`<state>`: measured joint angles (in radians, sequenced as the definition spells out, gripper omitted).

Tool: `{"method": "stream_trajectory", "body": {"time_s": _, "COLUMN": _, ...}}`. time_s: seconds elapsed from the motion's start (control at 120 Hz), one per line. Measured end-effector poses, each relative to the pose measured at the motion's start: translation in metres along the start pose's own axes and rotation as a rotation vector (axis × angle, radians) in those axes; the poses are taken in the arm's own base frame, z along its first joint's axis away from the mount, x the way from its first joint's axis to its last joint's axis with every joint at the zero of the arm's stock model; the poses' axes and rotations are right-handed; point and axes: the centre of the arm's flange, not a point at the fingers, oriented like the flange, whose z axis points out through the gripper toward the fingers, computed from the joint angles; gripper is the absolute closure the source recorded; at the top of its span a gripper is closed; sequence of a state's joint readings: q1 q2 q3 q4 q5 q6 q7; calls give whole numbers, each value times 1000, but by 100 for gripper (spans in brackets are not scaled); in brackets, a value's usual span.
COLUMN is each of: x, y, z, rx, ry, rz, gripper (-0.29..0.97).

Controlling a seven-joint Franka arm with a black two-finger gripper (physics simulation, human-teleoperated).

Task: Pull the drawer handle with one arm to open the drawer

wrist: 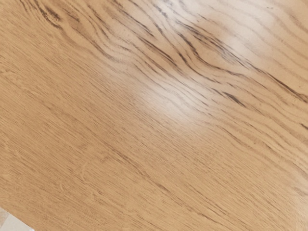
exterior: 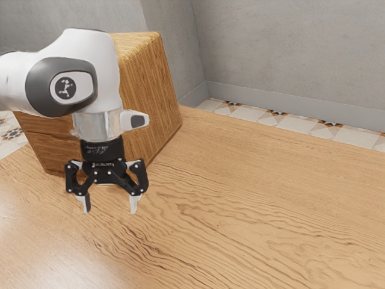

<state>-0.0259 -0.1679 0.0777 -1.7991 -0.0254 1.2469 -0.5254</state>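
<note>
White arm (exterior: 66,78) closest, coming in from the exterior view's left. Its black gripper (exterior: 110,208) points down, hovering well above the wooden table (exterior: 252,198), jaws apart with nothing between them. Wooden drawer cabinet (exterior: 147,78) stands on the table right behind the arm, apart from the fingers. Wrist view: table grain under the hand.

exterior: side, angled down | wrist: close, facing down | shared: table (exterior: 252,205)
</note>
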Motion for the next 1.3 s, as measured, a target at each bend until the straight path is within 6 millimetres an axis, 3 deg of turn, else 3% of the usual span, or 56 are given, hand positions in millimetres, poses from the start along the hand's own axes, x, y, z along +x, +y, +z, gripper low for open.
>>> {"method": "stream_trajectory", "body": {"time_s": 0.175, "x": 21, "y": 6, "z": -28, "rx": -171, "ry": 187, "rz": -251, "gripper": 0}}
{"method": "stream_trajectory", "body": {"time_s": 0.342, "x": 46, "y": -70, "z": -101, "rx": -341, "ry": 345, "rz": -573, "gripper": 0}}
{"method": "stream_trajectory", "body": {"time_s": 0.442, "x": 51, "y": -109, "z": -120, "rx": -404, "ry": 396, "rz": -732, "gripper": 0}}
{"method": "stream_trajectory", "body": {"time_s": 0.5, "x": 58, "y": -137, "z": -120, "rx": -440, "ry": 409, "rz": -827, "gripper": 0}}
{"method": "stream_trajectory", "body": {"time_s": 0.592, "x": 68, "y": -199, "z": -117, "rx": -501, "ry": 429, "rz": -1006, "gripper": 0}}
{"method": "stream_trajectory", "body": {"time_s": 0.642, "x": 71, "y": -215, "z": -117, "rx": -529, "ry": 445, "rz": -1065, "gripper": 0}}
{"method": "stream_trajectory", "body": {"time_s": 0.867, "x": 96, "y": -223, "z": -117, "rx": -601, "ry": 487, "rz": -1191, "gripper": 0}}
{"method": "stream_trajectory", "body": {"time_s": 1.1, "x": 121, "y": -257, "z": -107, "rx": -633, "ry": 499, "rz": -1333, "gripper": 0}}
{"method": "stream_trajectory", "body": {"time_s": 1.3, "x": 139, "y": -264, "z": -99, "rx": -635, "ry": 494, "rz": -1392, "gripper": 0}}
